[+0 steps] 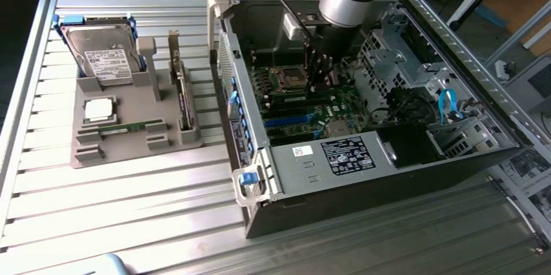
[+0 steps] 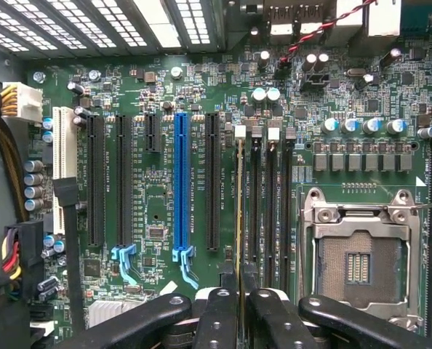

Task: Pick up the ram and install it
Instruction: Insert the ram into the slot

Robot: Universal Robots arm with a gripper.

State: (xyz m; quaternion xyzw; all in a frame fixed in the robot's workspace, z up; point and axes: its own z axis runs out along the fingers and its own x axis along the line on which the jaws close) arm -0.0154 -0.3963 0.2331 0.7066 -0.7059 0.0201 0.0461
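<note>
The gripper [image 2: 240, 309] is closed on the ram [image 2: 240, 211], which is seen edge-on between the two black fingers [image 2: 217, 320] in the wrist view. The stick is held upright in line with the first of the memory slots [image 2: 263, 207], beside the empty processor socket [image 2: 361, 265] on the green motherboard [image 2: 158, 218]. In the exterior view the gripper [image 1: 320, 75] is lowered inside the open computer case [image 1: 284, 178]. On the exterior view's left, a grey holder [image 1: 129, 139] carrying a hard drive [image 1: 105, 55] is set on the slatted table [image 1: 129, 210].
</note>
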